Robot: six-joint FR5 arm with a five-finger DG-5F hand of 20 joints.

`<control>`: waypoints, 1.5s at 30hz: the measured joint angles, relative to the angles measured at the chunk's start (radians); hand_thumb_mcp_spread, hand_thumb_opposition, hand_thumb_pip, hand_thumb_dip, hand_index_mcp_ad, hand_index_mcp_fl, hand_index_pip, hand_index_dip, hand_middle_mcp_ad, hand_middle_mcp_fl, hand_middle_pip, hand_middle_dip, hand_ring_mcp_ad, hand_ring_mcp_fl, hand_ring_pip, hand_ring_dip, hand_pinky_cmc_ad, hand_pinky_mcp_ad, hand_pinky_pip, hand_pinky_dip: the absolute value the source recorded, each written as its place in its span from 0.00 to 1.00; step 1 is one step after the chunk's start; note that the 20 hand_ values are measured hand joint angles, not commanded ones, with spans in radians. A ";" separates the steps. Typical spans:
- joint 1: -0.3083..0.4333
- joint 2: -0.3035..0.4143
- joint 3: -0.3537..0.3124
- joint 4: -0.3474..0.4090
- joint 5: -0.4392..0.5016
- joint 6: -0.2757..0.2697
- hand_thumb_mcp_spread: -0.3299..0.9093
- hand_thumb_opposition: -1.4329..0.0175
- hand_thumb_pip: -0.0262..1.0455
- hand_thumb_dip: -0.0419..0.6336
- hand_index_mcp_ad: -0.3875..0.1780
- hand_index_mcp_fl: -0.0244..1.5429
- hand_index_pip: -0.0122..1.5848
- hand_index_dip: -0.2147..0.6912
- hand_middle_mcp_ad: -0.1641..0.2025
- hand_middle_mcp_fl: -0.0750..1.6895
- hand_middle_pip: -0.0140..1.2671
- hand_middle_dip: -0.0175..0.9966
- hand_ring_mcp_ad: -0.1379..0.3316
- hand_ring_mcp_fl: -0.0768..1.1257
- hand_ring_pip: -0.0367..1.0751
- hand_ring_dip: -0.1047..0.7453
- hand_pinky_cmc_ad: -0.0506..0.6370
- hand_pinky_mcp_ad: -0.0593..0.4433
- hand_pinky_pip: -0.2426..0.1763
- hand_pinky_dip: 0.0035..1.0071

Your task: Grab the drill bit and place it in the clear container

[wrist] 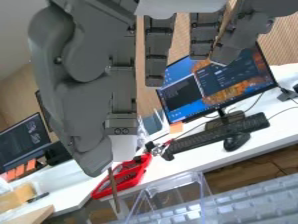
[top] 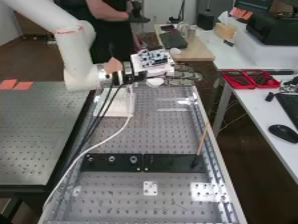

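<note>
Right now I have the hand (top: 183, 76) over the far part of the perforated metal table (top: 169, 186), its thumb and one finger brought together on the drill bit (wrist: 114, 192) — a thin shaft pointing down from between their tips. The other fingers hang nearly straight. The clear container (wrist: 174, 186) sits near the bit; I can't tell from here whether the bit's lower end is over it or just beside it. A thin orange-brown stick (top: 202, 141) leans at the black plate (top: 171, 163) — nearer the table's close end. Red trays (wrist: 126, 176) lie on the white desk (wrist: 178, 165) alongside.
</note>
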 joint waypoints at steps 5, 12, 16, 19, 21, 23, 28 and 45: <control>0.007 -0.034 0.026 -0.023 0.008 -0.005 0.71 0.32 0.43 0.43 0.42 0.63 0.69 0.36 0.46 0.20 0.12 0.15 0.71 0.09 0.11 0.09 0.52 0.39 0.37 0.19; 0.016 -0.076 0.044 -0.057 0.017 -0.017 0.71 0.32 0.43 0.44 0.42 0.63 0.69 0.36 0.46 0.20 0.12 0.16 0.71 0.09 0.11 0.09 0.52 0.39 0.37 0.19; 0.020 -0.092 0.047 -0.068 0.033 -0.023 0.71 0.32 0.43 0.44 0.42 0.63 0.69 0.36 0.46 0.20 0.12 0.16 0.71 0.09 0.11 0.09 0.52 0.39 0.37 0.19; 0.022 -0.103 0.046 -0.075 0.049 -0.029 0.71 0.32 0.43 0.43 0.42 0.63 0.69 0.36 0.46 0.20 0.12 0.16 0.71 0.09 0.11 0.09 0.52 0.39 0.37 0.19; 0.023 -0.104 0.044 -0.076 0.053 -0.030 0.71 0.32 0.43 0.43 0.42 0.63 0.69 0.36 0.46 0.20 0.12 0.15 0.71 0.09 0.11 0.09 0.52 0.39 0.37 0.19; 0.023 -0.104 0.041 -0.073 0.052 -0.034 0.71 0.32 0.43 0.43 0.42 0.63 0.69 0.36 0.46 0.20 0.12 0.16 0.71 0.09 0.11 0.09 0.52 0.39 0.37 0.19; 0.020 -0.104 0.041 -0.069 0.055 -0.032 0.71 0.32 0.43 0.43 0.42 0.63 0.69 0.36 0.46 0.20 0.12 0.16 0.71 0.09 0.11 0.09 0.52 0.39 0.37 0.19; 0.005 -0.101 0.064 -0.133 0.041 -0.036 0.57 0.40 0.61 0.43 0.41 0.16 0.39 0.25 0.45 0.12 0.11 0.15 0.71 0.07 0.11 0.09 0.48 0.39 0.35 0.21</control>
